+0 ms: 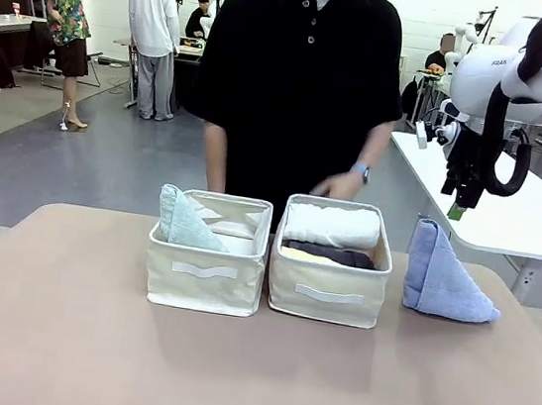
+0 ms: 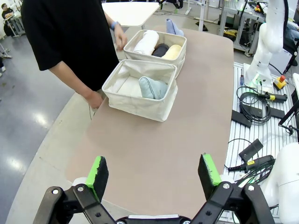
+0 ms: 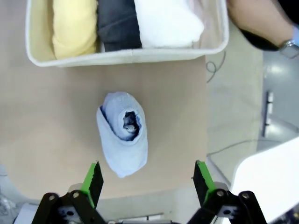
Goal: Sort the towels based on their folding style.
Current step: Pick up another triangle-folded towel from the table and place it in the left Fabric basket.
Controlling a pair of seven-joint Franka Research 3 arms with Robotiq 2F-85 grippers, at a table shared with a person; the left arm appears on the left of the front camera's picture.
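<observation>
The left fingers (image 2: pixel 98 175) stand wide apart over bare worktop (image 2: pixel 154 140). Beyond them, the left bin (image 1: pixel 205 272) holds the mint triangle towel (image 1: pixel 186 221). The right bin (image 1: pixel 327 290) holds the yellow roll (image 3: pixel 74 25), dark grey roll (image 3: pixel 119 23) and white roll (image 3: pixel 166 21). Just beside that bin, the periwinkle triangle towel (image 1: pixel 446 278) stands on the worktop, with the right fingers (image 3: pixel 92 179) apart above it. A person's hand (image 1: pixel 338 184) is just behind the right bin.

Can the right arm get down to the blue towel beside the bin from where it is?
Probably yes. The right end effector hangs open above the blue towel, with nothing between them. The bin stands apart from the towel, and the person's hand is at the bin's far side.
</observation>
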